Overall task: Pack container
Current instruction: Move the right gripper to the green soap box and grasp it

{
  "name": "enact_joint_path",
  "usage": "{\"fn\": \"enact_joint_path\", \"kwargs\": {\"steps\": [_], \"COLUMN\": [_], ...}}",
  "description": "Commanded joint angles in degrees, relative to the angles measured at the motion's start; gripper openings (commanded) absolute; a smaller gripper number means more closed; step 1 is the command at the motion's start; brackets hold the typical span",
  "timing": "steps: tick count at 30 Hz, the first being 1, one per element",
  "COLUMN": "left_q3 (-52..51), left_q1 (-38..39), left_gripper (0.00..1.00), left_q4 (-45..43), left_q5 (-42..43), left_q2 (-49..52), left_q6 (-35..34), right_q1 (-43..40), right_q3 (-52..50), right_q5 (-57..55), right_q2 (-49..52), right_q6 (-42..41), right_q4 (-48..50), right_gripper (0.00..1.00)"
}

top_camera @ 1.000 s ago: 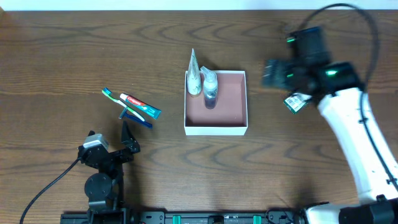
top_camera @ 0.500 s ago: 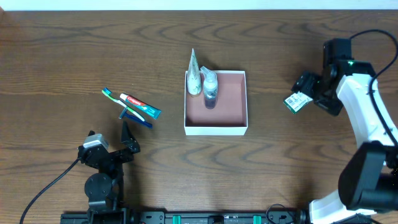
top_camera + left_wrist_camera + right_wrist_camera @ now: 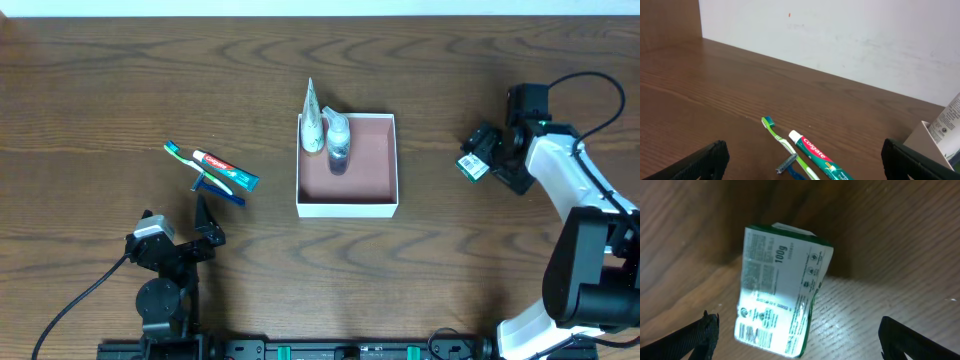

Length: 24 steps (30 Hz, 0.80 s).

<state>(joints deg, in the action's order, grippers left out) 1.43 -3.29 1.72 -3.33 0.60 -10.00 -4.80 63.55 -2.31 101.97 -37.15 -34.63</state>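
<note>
The container (image 3: 391, 166), a shallow white-walled box with a pink-brown inside, sits mid-table. A white tube (image 3: 312, 118) and a clear bottle (image 3: 339, 142) lie in its back left corner. A green toothbrush (image 3: 190, 162), a toothpaste tube (image 3: 226, 170) and a blue razor (image 3: 215, 185) lie on the table to its left. They also show in the left wrist view: toothbrush (image 3: 777, 135), toothpaste (image 3: 815, 152). My left gripper (image 3: 180, 225) (image 3: 815, 167) is open and empty, just in front of them. My right gripper (image 3: 492, 155) (image 3: 810, 342) is open right by a green-and-white soap box (image 3: 472, 165) (image 3: 782, 290).
The wooden table (image 3: 120, 80) ends at a white wall behind. The container's corner and the tube show at the right edge of the left wrist view (image 3: 930, 137). A black cable (image 3: 80, 295) trails from the left arm's wrist camera.
My right arm has swung from the back right toward the right edge and come down beside the soap box. The soap box, the container and the left arm have not moved.
</note>
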Motion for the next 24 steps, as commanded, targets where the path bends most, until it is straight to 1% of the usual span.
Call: {"fn": "enact_joint_path", "kwargs": {"steps": [1, 11, 18, 20, 21, 22, 24], "left_q3": [-1.2, -1.2, -1.2, -1.2, -1.2, -1.2, -1.2], "left_q1": [-0.2, -0.2, -0.2, -0.2, -0.2, -0.2, -0.2], "left_gripper": [0.98, 0.98, 0.98, 0.98, 0.98, 0.98, 0.98], "left_q4": [2.1, 2.1, 2.1, 2.1, 2.1, 2.1, 2.1], "left_q5": [-0.5, -0.5, -0.5, -0.5, -0.5, -0.5, -0.5], "left_q2": [-0.3, -0.3, -0.3, -0.3, -0.3, -0.3, -0.3], "left_q6": [1.2, 1.2, 1.2, 1.2, 1.2, 1.2, 1.2], "right_q1": [-0.2, -0.2, -0.2, -0.2, -0.2, -0.2, -0.2], "right_q3": [-2.9, -6.0, -6.2, -6.2, -6.2, -6.2, -6.2], "right_q5": [-0.2, -1.2, -1.4, -1.4, -1.3, -1.4, -1.3], "right_q2": [0.9, 1.5, 4.8, 5.6, 5.9, 6.0, 6.0], "right_q6": [-1.9, -2.0, -2.0, -2.0, -1.7, -1.7, -1.6], "right_q4": [2.8, 9.0, 11.8, 12.2, 12.4, 12.5, 12.5], "right_gripper": [0.99, 0.98, 0.95, 0.92, 0.88, 0.85, 0.74]}}
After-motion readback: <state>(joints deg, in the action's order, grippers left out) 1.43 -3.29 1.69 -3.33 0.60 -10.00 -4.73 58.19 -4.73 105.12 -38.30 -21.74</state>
